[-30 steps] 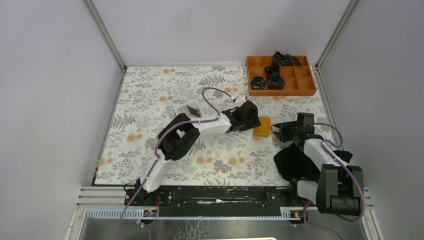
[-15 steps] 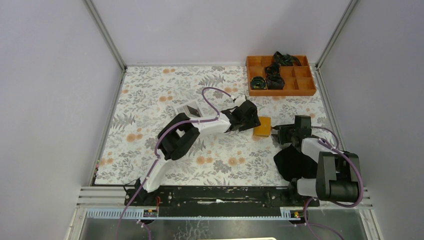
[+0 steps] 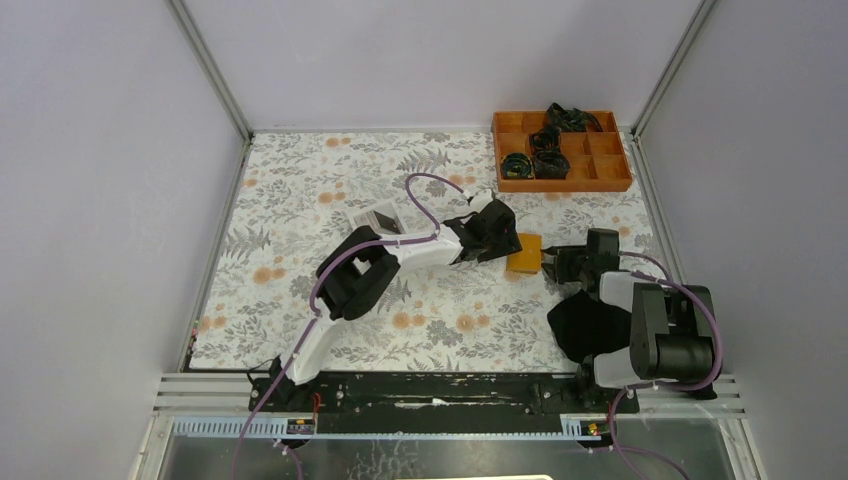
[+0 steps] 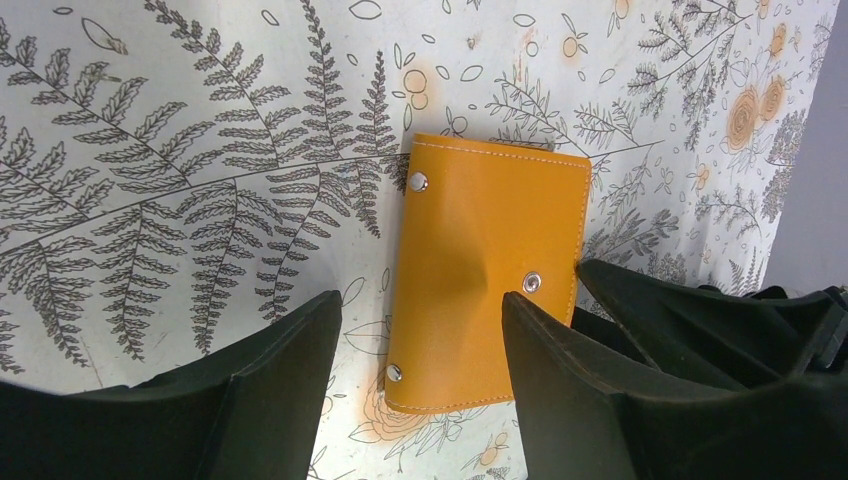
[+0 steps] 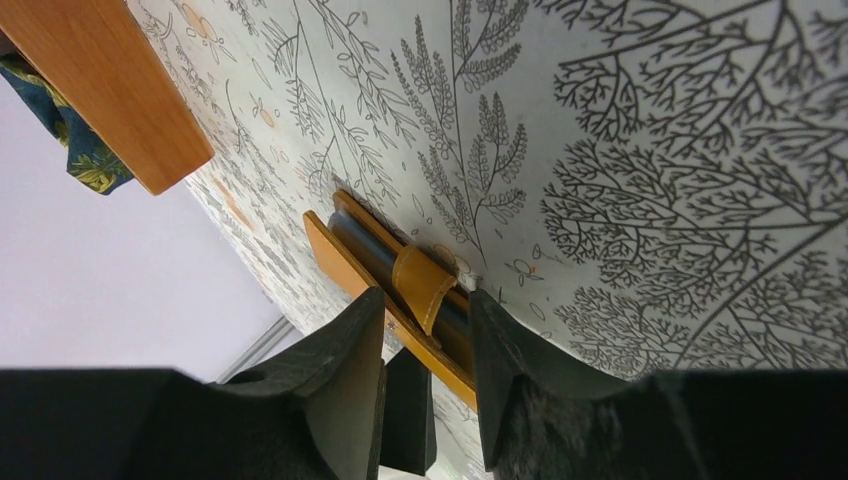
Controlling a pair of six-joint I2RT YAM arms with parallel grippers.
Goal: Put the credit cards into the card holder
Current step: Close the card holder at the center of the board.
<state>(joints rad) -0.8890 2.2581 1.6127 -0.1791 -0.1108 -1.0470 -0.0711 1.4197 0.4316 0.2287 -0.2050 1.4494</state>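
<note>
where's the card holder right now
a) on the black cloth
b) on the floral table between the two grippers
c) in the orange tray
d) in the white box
b: the card holder lies on the floral table, with the left gripper on one side and the right gripper on the other, well away from the orange tray.

Looking down from high at the near edge; up close from both wrists, all sharing the card holder (image 4: 487,270).
</note>
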